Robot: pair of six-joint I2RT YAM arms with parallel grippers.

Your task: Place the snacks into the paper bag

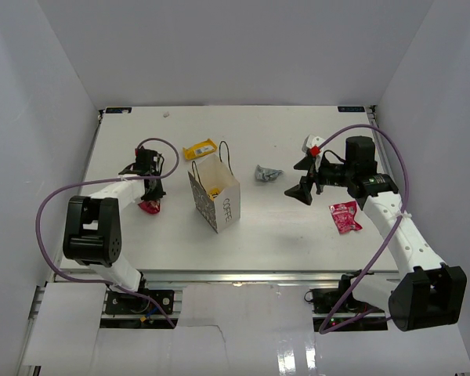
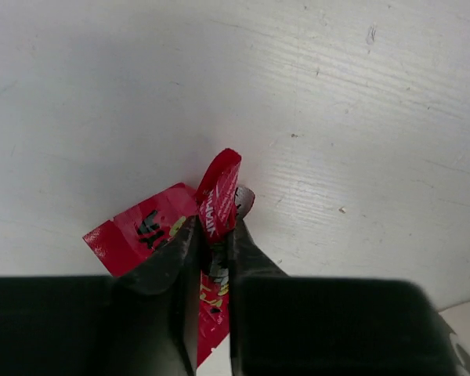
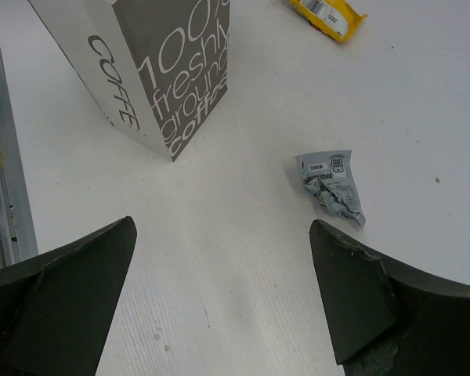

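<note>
Closest to my bases, a red pouch is lying flat on the white desk, just beside my right forearm and apart from everything else.

A little further out on the other side, my left claw is pointing down at the desk and pinching a second red pouch. Its two dark fingers are closing on a raised fold of the wrapper, while the rest of the pouch is spreading out to the left beneath them. I cannot tell whether that loose part is touching the desk.

Near the middle, the paper bag is standing upright with its mouth open and its thin black handles sticking up. It is right of my left claw and well left of my right one. Something yellow is showing inside it.

My right claw is hanging above the desk with its fingers spread wide and gripping nothing — bare desk is showing between them in the wrist view. It is facing toward the bag, whose grey lettered side is filling the upper left of that view.

Just past its fingertips, a crumpled silver packet is lying between the claw and the bag, touching neither.

Farthest out, a yellow wrapper is lying on the desk just behind the bag — outside it.
</note>
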